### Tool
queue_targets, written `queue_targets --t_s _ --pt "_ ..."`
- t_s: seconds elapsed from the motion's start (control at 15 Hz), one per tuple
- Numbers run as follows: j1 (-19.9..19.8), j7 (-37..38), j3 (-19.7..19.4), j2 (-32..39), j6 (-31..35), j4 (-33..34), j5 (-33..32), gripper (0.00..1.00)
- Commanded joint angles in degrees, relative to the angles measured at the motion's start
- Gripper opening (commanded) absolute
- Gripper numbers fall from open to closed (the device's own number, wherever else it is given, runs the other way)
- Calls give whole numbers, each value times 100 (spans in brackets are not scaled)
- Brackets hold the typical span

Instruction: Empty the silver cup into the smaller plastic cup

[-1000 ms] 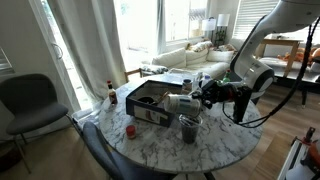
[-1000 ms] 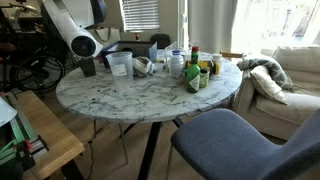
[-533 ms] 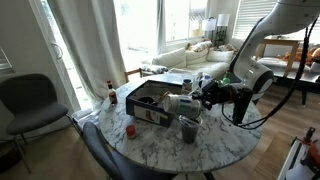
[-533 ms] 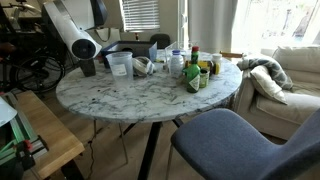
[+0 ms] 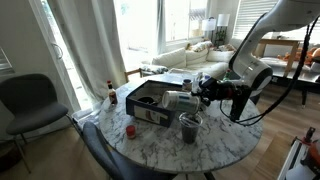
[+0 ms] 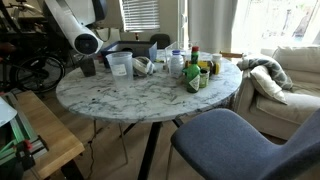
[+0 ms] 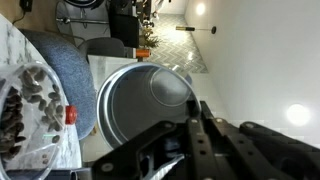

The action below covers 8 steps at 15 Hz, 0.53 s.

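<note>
My gripper (image 5: 203, 90) is shut on the silver cup (image 5: 190, 97) and holds it tipped on its side above the table. The wrist view looks along the fingers (image 7: 196, 128) at the cup's round grey body (image 7: 130, 100). The smaller plastic cup (image 5: 189, 127), greyish and see-through, stands upright on the marble just below the held cup. It also shows in an exterior view (image 6: 88, 67), under the arm. The arm hides the silver cup in that view.
A taller whitish translucent cup (image 6: 120, 65) stands beside the small cup. A black tray (image 5: 150, 105), a red-capped bottle (image 5: 112, 92) and a small orange thing (image 5: 130, 130) sit on the round marble table (image 5: 150, 145). Several bottles (image 6: 195, 70) cluster mid-table. A blue chair (image 6: 235, 145) stands close.
My gripper has risen slightly with the silver cup still tipped on its side. The plastic cups have not moved.
</note>
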Motion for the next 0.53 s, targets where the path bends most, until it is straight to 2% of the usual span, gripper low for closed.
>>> queue_targets --t_s 0.0,0.47 --pt "142 221 95 -770 599 -113 -203 1" --pt "30 979 425 -2379 2290 -30 -505 1"
